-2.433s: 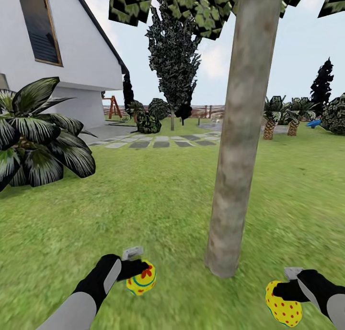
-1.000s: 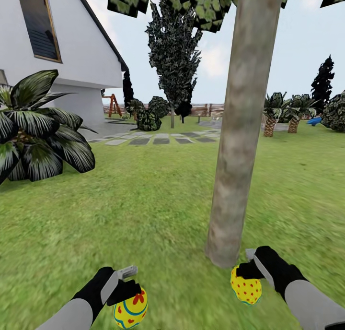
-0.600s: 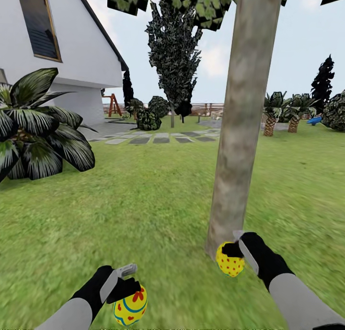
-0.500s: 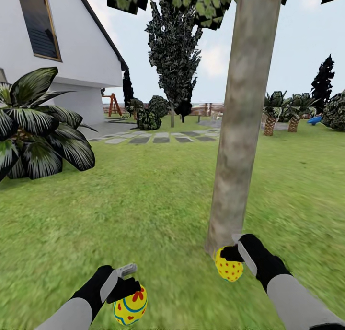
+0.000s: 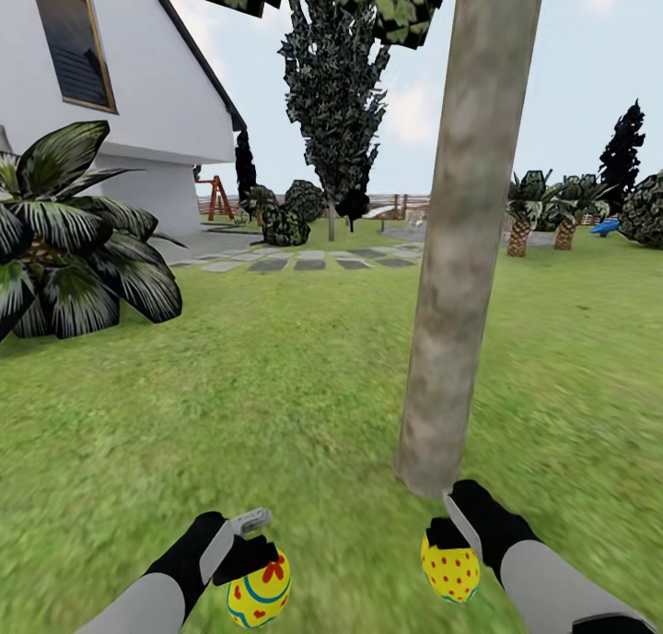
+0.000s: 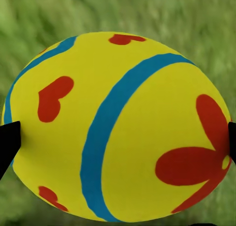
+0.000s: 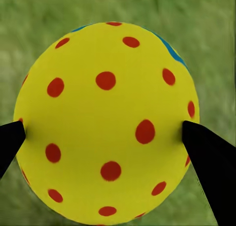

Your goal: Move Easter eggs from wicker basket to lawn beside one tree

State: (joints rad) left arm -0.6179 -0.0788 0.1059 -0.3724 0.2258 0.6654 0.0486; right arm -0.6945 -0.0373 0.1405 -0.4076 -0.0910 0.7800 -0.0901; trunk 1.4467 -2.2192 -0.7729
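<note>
I hold one Easter egg in each end effector, low over the lawn [image 5: 276, 404] at the foot of the tree [image 5: 460, 275]. My left end effector [image 5: 250, 560] is clamped on the striped egg [image 5: 259, 591]; my right end effector [image 5: 446, 534] grips the dotted egg [image 5: 450, 569], nearer the trunk. Both eggs look smooth, rigid and light (likely slippery), best pinched across the widest middle, as the dotted one is now. Both forearms reach forward and down, wrists angled toward the grass.
</note>
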